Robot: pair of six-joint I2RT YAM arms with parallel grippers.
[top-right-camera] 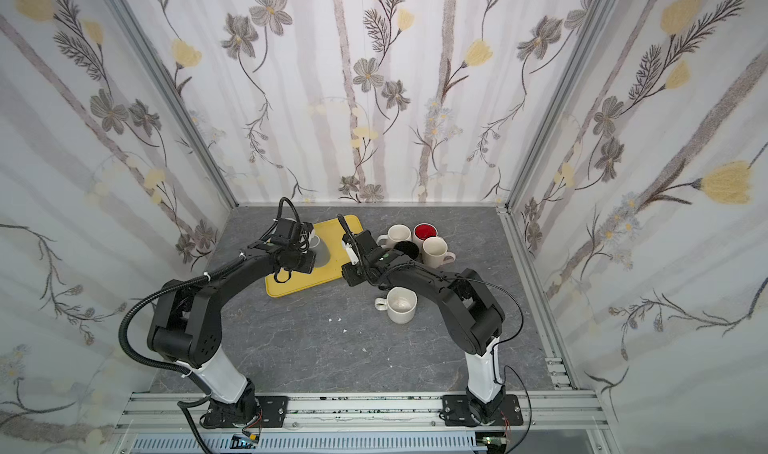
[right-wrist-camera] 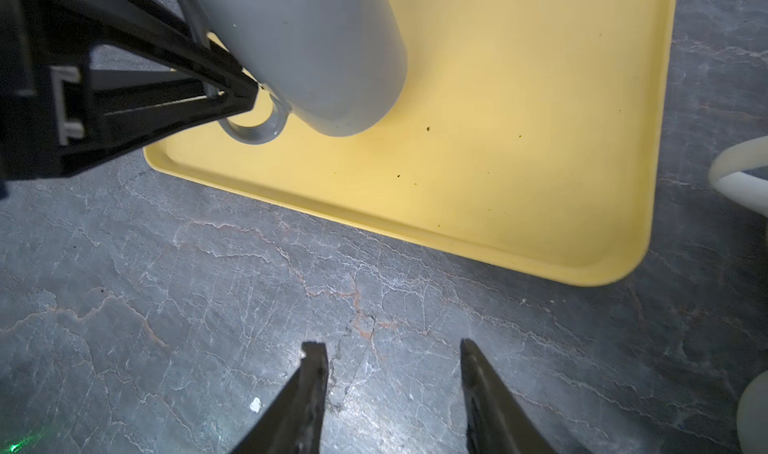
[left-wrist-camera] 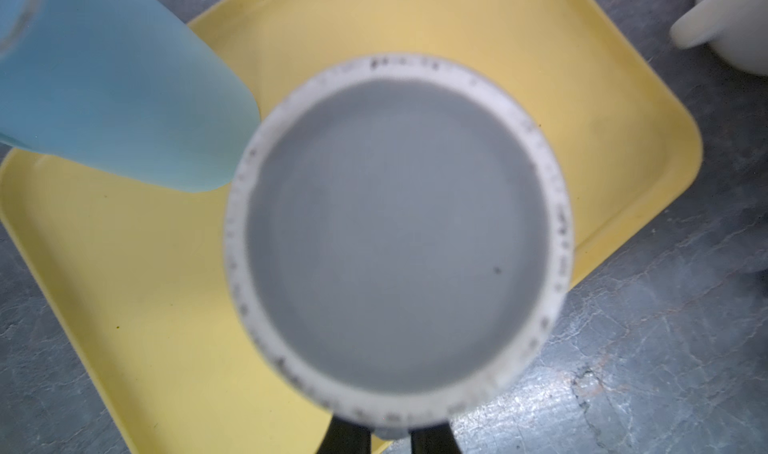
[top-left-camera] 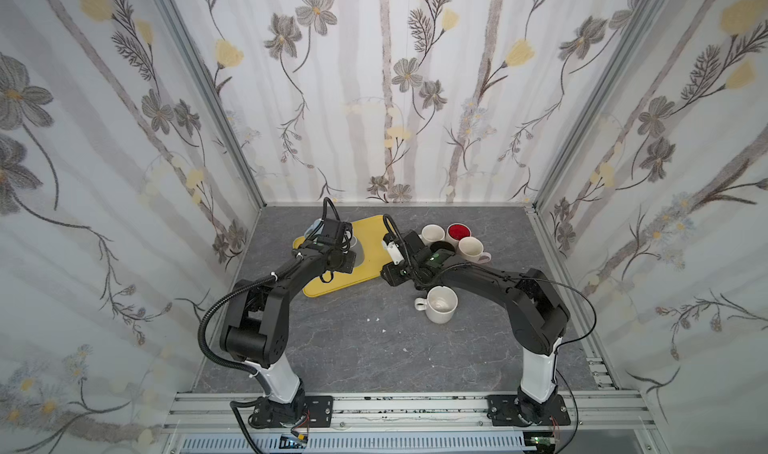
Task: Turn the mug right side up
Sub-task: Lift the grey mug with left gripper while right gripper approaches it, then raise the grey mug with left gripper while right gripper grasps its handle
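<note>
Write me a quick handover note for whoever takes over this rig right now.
Left gripper: shut on the handle of the grey mug.
Right gripper: open, empty, over the table beside the yellow tray.
The grey mug is base up over the tray; whether it has lifted off is unclear.
Done: handle gripped. Left: lift, flip upright, set down.

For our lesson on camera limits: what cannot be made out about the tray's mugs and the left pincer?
Grey mug: blurred in the left wrist view; ring marks unreadable.
Its base: cut off by the right wrist view's edge.
Blue mug: cut by the left wrist view's edge; mostly behind the left arm in both top views.
Left pincer: tips hidden under its wrist in both top views.
</note>
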